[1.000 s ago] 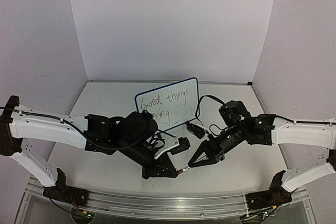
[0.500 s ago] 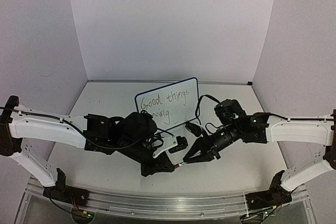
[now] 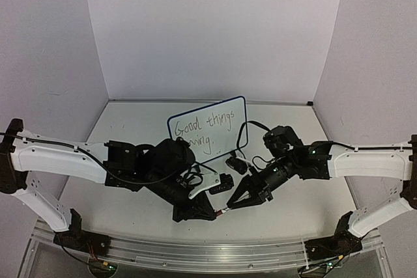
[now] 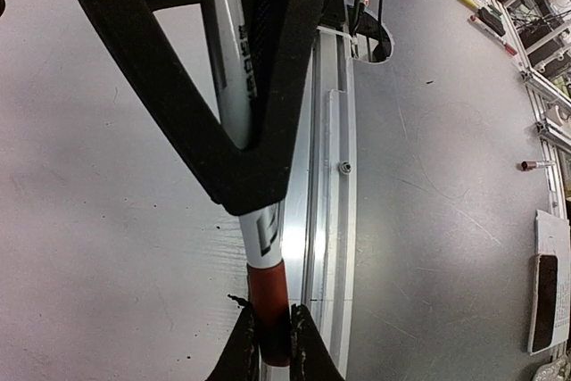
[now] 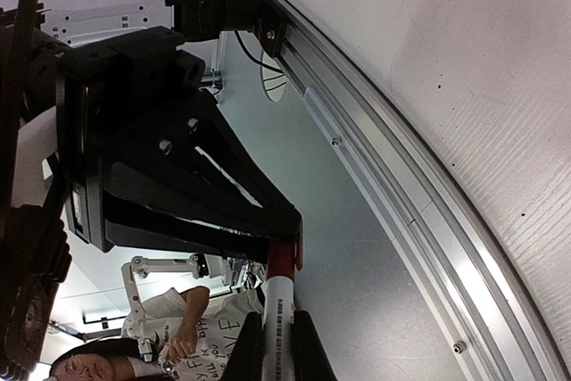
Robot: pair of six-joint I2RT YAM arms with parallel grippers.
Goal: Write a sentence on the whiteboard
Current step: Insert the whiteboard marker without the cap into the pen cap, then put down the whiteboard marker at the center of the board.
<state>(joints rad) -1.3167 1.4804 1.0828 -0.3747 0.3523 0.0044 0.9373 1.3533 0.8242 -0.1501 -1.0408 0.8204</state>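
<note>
Sentence (image 3: 205,128) on whiteboard (image 3: 229,140) looks done. At its 6 o'clock, left gripper (image 3: 210,213) and right gripper (image 3: 233,204) both clamp marker (image 3: 223,211); likely capping, so push coaxially.

The whiteboard (image 3: 228,142) stands upright on the desk (image 3: 130,128), at about 12 o'clock in the top view, just behind the centre. It is a small white rectangle with rounded corners and a thin dark rim, skewed so that its right end sits higher in the picture. The sentence (image 3: 205,128) runs in thin dark handwriting over two lines. The upper line reads "Good things". The lower is a word ending "ing." whose start is hidden, as is the board's 7 o'clock corner.
</note>
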